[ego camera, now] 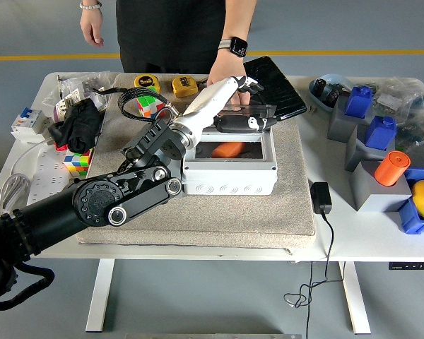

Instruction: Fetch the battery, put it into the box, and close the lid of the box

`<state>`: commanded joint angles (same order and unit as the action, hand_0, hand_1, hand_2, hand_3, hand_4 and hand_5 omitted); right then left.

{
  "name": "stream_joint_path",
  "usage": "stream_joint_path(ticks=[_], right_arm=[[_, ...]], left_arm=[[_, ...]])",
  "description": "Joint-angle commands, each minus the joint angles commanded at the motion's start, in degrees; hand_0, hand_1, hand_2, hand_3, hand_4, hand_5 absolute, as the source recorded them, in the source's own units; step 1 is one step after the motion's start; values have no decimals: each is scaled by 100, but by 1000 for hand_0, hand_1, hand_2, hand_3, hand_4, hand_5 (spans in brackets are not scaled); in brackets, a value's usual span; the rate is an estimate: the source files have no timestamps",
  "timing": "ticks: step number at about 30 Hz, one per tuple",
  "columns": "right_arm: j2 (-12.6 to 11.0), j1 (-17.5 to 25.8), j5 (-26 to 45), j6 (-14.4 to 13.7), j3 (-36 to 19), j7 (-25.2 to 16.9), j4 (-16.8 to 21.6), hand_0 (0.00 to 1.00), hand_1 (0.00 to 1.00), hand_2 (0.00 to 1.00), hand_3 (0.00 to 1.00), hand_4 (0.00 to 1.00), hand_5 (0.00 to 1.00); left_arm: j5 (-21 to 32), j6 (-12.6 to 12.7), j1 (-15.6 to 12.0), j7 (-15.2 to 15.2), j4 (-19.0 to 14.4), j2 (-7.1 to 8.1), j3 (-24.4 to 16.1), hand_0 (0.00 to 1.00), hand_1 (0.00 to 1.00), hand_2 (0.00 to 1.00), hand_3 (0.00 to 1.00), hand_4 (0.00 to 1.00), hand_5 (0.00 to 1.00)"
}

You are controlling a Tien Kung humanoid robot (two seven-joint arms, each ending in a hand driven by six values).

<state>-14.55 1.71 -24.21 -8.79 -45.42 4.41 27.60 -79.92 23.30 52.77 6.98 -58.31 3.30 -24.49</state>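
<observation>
Hiding the box (230,176) far rim, left hand (242,116).

One marking is partly legible: the yellow tape measure with a round black-and-white face label (146,82), at the far side of the worktop, shows what appears to be "5". All other print is too small to read.

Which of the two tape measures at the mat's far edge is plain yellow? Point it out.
The right-hand tape measure, nearer the person's hand. The left tape measure has a round white label on its face.
</observation>
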Motion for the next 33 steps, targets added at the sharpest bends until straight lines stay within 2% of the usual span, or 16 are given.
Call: stream_joint_path(ticks=[1, 6, 7, 12, 13, 14, 21, 29, 33], right_arm=[[-2, -3, -7, -2, -11, -4, 9, 626, 639, 661, 588, 995, 539], [-9, 3, -34, -9, -44, -16, 35, 626, 639, 661, 588, 995, 539], [-10, 5, -34, -11, -48, -19, 36, 625, 639, 662, 588, 995, 539], [-19, 42, -50, -15, -88, -26, 41, 625, 639, 662, 588, 995, 539], [-19, 47, -52, -16, -96, -27, 39, 625, 640, 661, 587, 995, 538], [-18, 53, -55, -17, -108, -30, 41, 625, 640, 661, 587, 995, 538], [0, 81, -60, -20, -149, -49, 47, 624, 640, 661, 588, 995, 537], [10, 50, -53, -29, -173, -70, 52, 624, 639, 661, 587, 995, 536], [8, 51, -73, -38, -209, -85, 75, 624, 639, 660, 588, 996, 536]], left_arm=[[-94, -37, 1, 86, -57, 39, 21, 687, 685, 695, 693, 949, 550], [-492, -265, -1, 525, -345, 185, 55, 687, 685, 695, 693, 949, 550], [-527, -301, -8, 586, -399, 206, 49, 536, 607, 635, 665, 946, 554], [-724, -541, -82, 1005, -952, 382, 71, 536, 607, 635, 665, 946, 554], [-731, -577, -96, 1062, -1020, 396, 80, 445, 562, 600, 647, 941, 570], [-738, -595, -111, 1094, -1071, 404, 84, 445, 562, 600, 647, 941, 570], [-668, -628, -241, 1105, -1375, 435, 251, 441, 551, 594, 638, 938, 572], [-546, -562, -323, 981, -1212, 335, 536, 438, 544, 592, 636, 934, 569], [-474, -543, -371, 914, -1205, 321, 528, 435, 549, 593, 638, 930, 567]])
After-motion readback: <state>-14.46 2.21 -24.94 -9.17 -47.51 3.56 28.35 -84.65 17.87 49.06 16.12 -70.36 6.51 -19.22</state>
